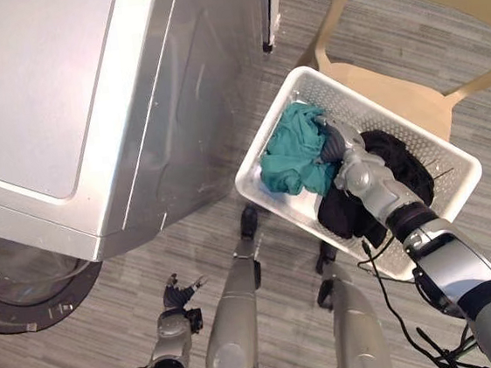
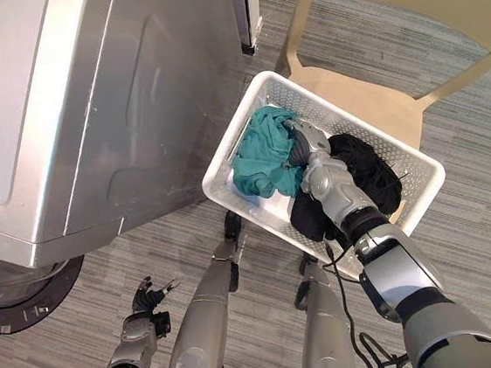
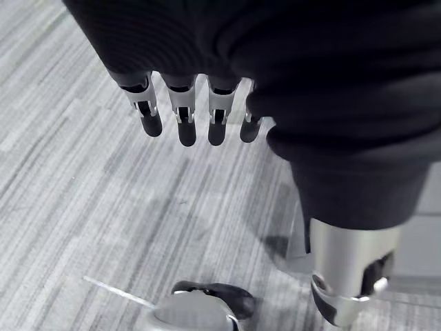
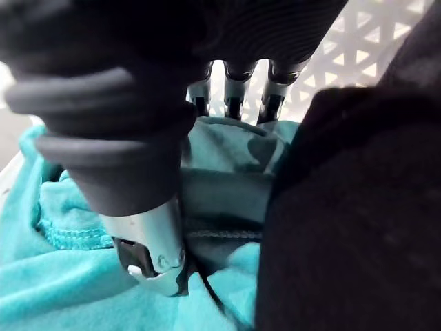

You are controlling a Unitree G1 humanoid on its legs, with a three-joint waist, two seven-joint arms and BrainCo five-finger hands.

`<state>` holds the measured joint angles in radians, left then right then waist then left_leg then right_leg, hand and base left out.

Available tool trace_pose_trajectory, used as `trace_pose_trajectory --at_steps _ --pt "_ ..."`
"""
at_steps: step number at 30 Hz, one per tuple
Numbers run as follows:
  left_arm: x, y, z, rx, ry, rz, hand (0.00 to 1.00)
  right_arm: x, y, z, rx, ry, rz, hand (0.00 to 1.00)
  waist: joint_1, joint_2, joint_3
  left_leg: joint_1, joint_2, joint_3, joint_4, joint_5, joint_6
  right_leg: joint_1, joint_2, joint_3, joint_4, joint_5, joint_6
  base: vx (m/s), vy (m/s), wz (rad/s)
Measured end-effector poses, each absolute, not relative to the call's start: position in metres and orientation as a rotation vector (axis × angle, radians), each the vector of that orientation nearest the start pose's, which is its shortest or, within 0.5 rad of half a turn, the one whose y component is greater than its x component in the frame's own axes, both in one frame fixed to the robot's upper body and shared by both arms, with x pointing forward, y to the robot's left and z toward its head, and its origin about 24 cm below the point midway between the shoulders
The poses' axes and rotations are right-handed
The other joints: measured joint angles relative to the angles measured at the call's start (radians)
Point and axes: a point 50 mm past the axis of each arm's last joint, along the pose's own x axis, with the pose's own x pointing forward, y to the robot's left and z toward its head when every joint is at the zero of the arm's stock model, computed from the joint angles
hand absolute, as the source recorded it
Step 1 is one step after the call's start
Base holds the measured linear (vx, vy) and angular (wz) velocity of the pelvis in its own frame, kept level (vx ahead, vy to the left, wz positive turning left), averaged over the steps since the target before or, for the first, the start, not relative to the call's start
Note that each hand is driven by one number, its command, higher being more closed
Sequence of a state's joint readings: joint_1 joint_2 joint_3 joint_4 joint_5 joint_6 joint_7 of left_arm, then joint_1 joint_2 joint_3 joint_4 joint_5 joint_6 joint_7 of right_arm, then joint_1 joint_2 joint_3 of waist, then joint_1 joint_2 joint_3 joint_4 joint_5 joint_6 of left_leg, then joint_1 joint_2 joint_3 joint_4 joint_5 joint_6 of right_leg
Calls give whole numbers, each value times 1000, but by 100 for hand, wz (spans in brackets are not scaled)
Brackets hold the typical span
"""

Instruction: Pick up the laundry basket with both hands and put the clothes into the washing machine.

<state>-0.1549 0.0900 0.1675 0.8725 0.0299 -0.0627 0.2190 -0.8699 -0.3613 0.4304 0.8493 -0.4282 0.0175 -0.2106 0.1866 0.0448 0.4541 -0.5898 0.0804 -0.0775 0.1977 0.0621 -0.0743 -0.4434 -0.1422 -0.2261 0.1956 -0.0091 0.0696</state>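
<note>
Laundry basket (image 1: 266, 129) on chair (image 1: 395, 98) at my 2 o'clock, not lifted. My right hand (image 1: 336, 145) down inside it on teal garment (image 1: 291, 157), black clothes (image 1: 401, 163) just beside; cloth hides grip, cannot tell if closed. Probably pulling clothes out directly. My left hand (image 1: 178, 295) hangs at 7 o'clock, fingers (image 3: 186, 127) loose and straight, holding nothing, likely idle. Washing machine (image 1: 88, 104) at 10 o'clock, glass door (image 1: 19, 287) at 8.

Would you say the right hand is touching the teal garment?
Touching: the right wrist view shows the right hand pressed into the teal garment, no gap between them.
</note>
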Motion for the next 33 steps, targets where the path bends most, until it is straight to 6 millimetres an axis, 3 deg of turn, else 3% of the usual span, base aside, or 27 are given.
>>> trace_pose_trajectory --at_steps 5,11,16,18,23,30,32,33 --pt "221 211 -94 118 641 352 0 381 -142 105 -956 -106 71 100 -2 -8 1 72 16 -1 -47 18 -19 40 7 -13 26 -25 -10 8 -52 2" --pt "217 214 -97 128 663 356 0 357 -155 104 -743 -153 -6 100 -12 -43 -3 210 31 3 -104 29 -26 154 23 -10 9 -36 -17 4 -31 -1" --pt "172 233 -120 168 820 375 0 328 -159 84 -466 -126 -55 100 -50 -122 -103 305 31 25 -166 37 -25 233 34 10 -51 -36 -14 47 -6 -10" --pt "162 233 -125 170 858 375 0 319 -162 75 -397 -97 -78 100 -62 -132 -133 329 30 28 -180 37 -25 256 35 10 -66 -35 -12 65 0 -3" --pt "131 240 -138 131 967 427 0 287 -161 53 -143 -50 -97 100 -70 -122 -245 429 30 82 -229 36 -25 321 35 53 -105 -26 2 54 7 -26" --pt "97 237 -149 120 1072 423 0 263 -158 59 78 -115 -94 100 -96 -98 -296 532 30 202 -233 7 -13 360 42 180 -132 10 20 -28 25 -52" --pt "98 235 -150 109 1070 422 0 261 -159 59 97 -126 -94 100 -104 -98 -296 521 28 226 -209 -5 -7 343 40 210 -132 25 24 -90 43 -40" --pt "100 233 -149 105 1060 420 0 260 -157 58 117 -124 -97 100 -122 -97 -296 486 26 219 -155 -25 -3 330 35 209 -119 29 26 -108 41 -14"
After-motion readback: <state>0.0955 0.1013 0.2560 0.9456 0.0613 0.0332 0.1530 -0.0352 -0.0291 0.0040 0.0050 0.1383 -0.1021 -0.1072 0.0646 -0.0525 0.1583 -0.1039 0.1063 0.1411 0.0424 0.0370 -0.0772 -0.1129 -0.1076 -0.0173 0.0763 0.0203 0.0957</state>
